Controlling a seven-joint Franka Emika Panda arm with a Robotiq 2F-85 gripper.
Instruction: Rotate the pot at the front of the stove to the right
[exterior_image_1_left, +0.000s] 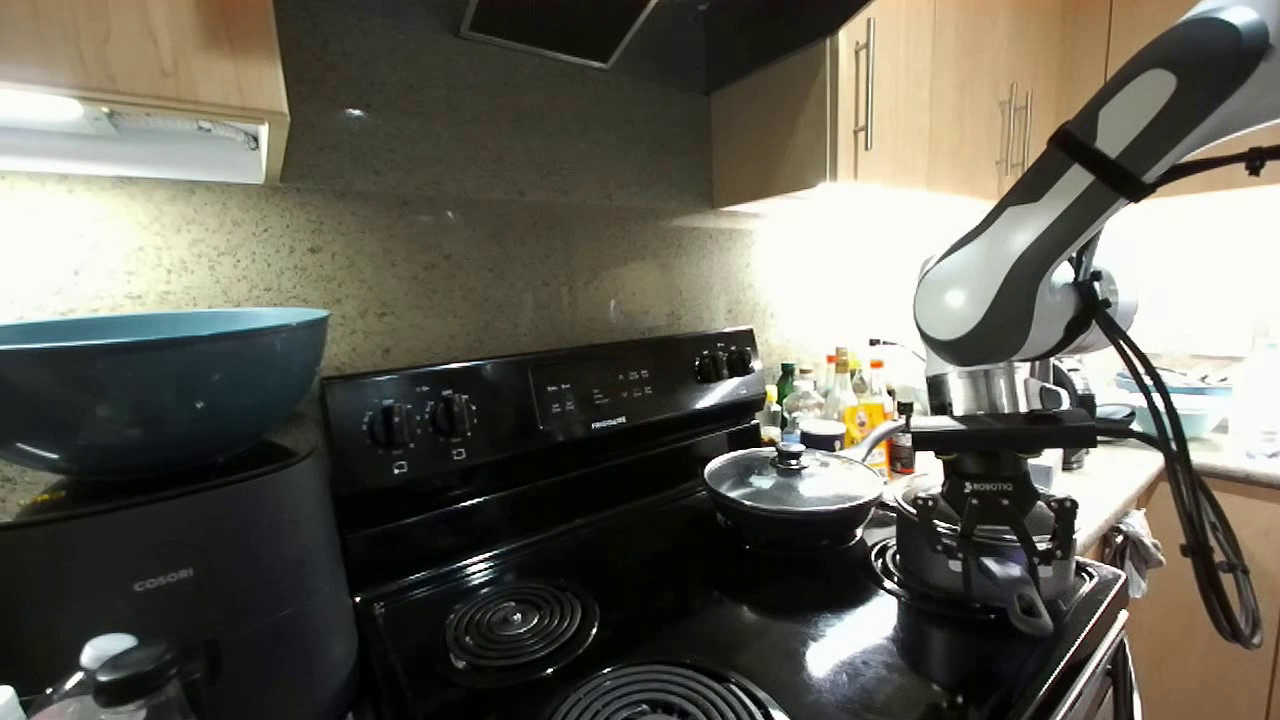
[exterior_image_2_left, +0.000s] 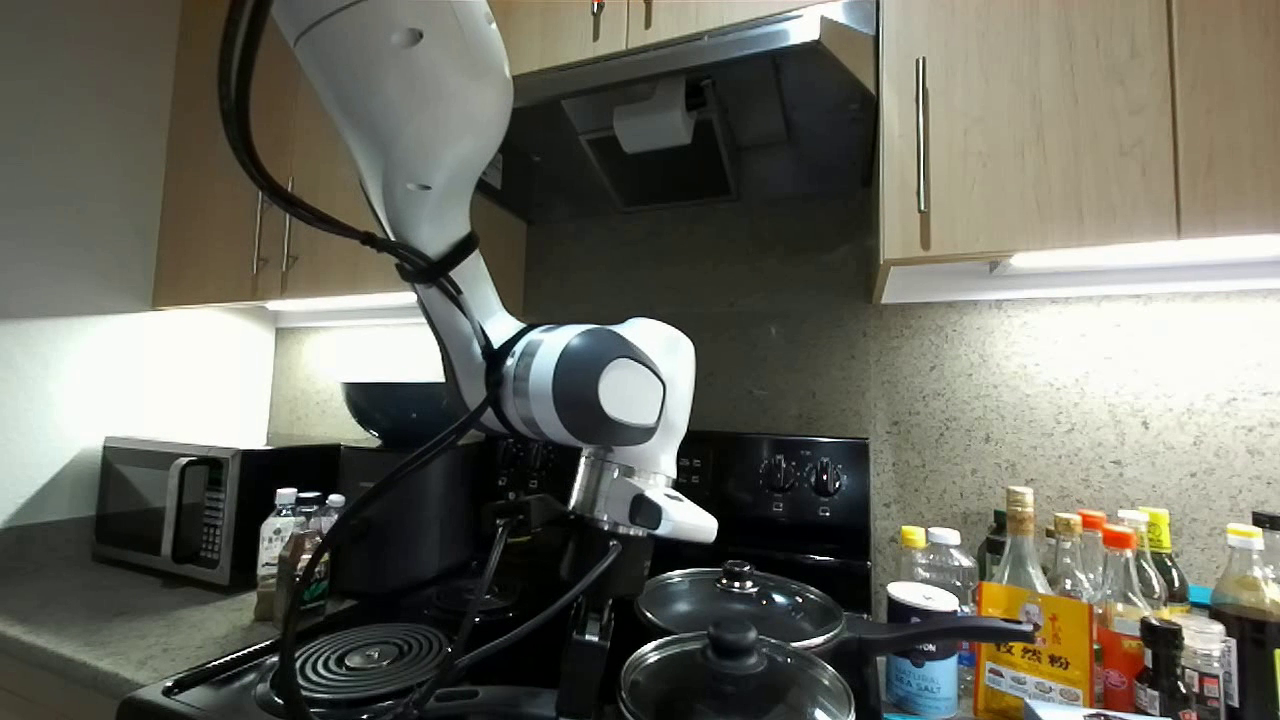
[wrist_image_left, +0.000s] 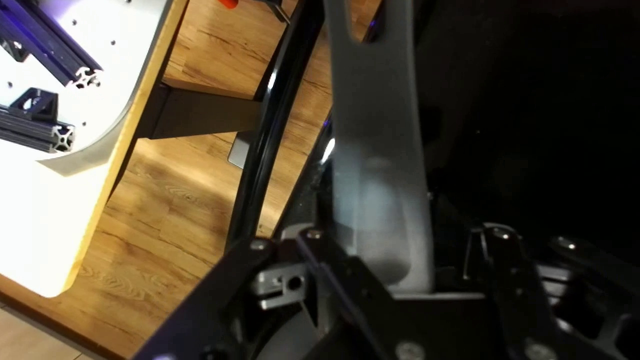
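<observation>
The end effector (exterior_image_1_left: 1000, 557) points downward, jaws apart.

Black coil-burner stove (exterior_image_1_left: 745, 645): deep round grey glass-lidded pot (exterior_image_2_left: 735, 688) near front-right corner; wide shallow black glass-lidded pan (exterior_image_1_left: 793, 502) behind it, near back-right corner. Tall clear glass bottles (exterior_image_2_left: 1020, 555) past right edge. Boxy black appliance (exterior_image_1_left: 170, 610) just beyond left edge, wide blue bowl (exterior_image_1_left: 165, 405) on top.
</observation>
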